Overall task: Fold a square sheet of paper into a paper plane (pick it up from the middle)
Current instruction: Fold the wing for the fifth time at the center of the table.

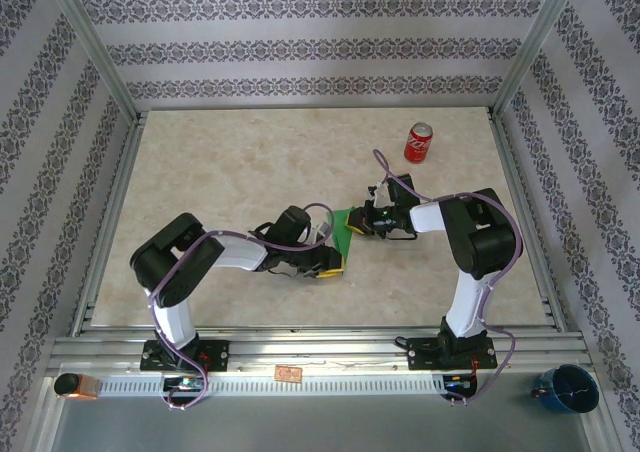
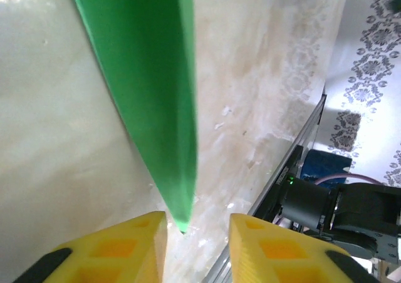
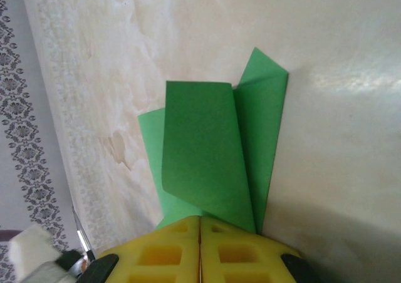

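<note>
Partly folded, green paper [image 3: 200,151] shows overlapping flaps; bright, unmarked.

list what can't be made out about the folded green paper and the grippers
Left wrist view: the folded bright green paper is blurred and cut by the top edge, so its creases are unreadable.
Right wrist view: its near end vanishes between the shut yellow fingers of the right gripper, hiding how much is pinched.
Top view: the paper is tiny, its ends under the right gripper and the left gripper; layers unclear.
</note>
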`<state>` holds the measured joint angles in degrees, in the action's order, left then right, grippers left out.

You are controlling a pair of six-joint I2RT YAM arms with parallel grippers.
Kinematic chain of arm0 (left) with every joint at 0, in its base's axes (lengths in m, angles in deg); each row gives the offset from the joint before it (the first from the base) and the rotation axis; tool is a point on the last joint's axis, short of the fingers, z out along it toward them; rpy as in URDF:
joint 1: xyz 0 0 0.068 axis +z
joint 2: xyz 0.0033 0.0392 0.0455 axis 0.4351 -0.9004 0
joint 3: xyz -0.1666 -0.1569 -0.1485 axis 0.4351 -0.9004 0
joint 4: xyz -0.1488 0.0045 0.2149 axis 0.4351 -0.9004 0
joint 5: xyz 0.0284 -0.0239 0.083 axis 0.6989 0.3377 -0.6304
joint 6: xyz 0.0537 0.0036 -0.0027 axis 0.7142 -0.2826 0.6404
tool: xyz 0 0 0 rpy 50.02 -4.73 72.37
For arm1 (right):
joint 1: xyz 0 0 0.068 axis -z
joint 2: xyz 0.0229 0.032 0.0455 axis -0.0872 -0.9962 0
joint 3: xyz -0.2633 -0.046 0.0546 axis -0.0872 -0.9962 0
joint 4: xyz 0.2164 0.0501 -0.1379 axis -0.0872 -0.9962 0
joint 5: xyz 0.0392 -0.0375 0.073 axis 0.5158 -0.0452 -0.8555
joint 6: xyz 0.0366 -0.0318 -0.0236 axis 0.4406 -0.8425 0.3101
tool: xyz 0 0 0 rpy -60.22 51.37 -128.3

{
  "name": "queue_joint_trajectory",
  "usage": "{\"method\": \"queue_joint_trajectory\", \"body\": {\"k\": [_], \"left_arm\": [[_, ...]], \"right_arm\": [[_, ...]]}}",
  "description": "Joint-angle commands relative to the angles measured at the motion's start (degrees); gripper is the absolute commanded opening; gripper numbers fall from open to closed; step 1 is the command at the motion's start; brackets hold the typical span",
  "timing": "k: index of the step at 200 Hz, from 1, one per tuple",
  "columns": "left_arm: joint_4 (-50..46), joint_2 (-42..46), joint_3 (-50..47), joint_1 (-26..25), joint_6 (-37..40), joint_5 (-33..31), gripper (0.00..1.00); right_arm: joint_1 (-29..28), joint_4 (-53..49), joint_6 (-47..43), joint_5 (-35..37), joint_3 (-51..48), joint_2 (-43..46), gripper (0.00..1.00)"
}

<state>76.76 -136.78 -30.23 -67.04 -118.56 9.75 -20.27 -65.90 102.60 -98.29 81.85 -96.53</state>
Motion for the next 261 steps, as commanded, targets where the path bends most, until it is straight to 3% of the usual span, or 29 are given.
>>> {"method": "queue_joint_trajectory", "body": {"k": [1, 25, 35, 65, 96, 140, 261], "left_arm": [[-2.0, 4.8, -0.3, -0.6, 1.9, -5.1, 0.34], [-4.4, 7.5, 0.0, -0.3, 2.3, -9.3, 0.32], [-4.3, 7.6, 0.9, -0.1, 2.0, -10.0, 0.27], [-3.7, 2.1, 8.6, 0.0, 0.7, -6.4, 0.1], [-2.9, -3.5, 13.7, 0.0, -1.1, -5.9, 0.03], [-12.3, -7.2, 18.1, 0.0, 1.8, -8.2, 0.0], [-5.2, -10.6, 12.8, -0.1, -0.7, -4.7, 0.0]], "right_arm": [[-1.7, -3.1, -1.2, 3.8, -1.4, -1.5, 0.1], [-1.7, -3.0, -1.1, 3.7, -1.3, -1.4, 0.11], [-1.7, -3.2, -1.0, 3.7, -1.2, -1.2, 0.11], [-1.7, -3.2, -1.1, 3.7, -1.3, -1.1, 0.1], [-1.7, -3.3, -1.1, 3.7, -1.4, -1.1, 0.1], [-1.7, -3.0, -1.1, 3.8, -1.6, -1.0, 0.1], [-1.8, -3.2, -1.0, 3.7, -1.3, -1.5, 0.1]]}}
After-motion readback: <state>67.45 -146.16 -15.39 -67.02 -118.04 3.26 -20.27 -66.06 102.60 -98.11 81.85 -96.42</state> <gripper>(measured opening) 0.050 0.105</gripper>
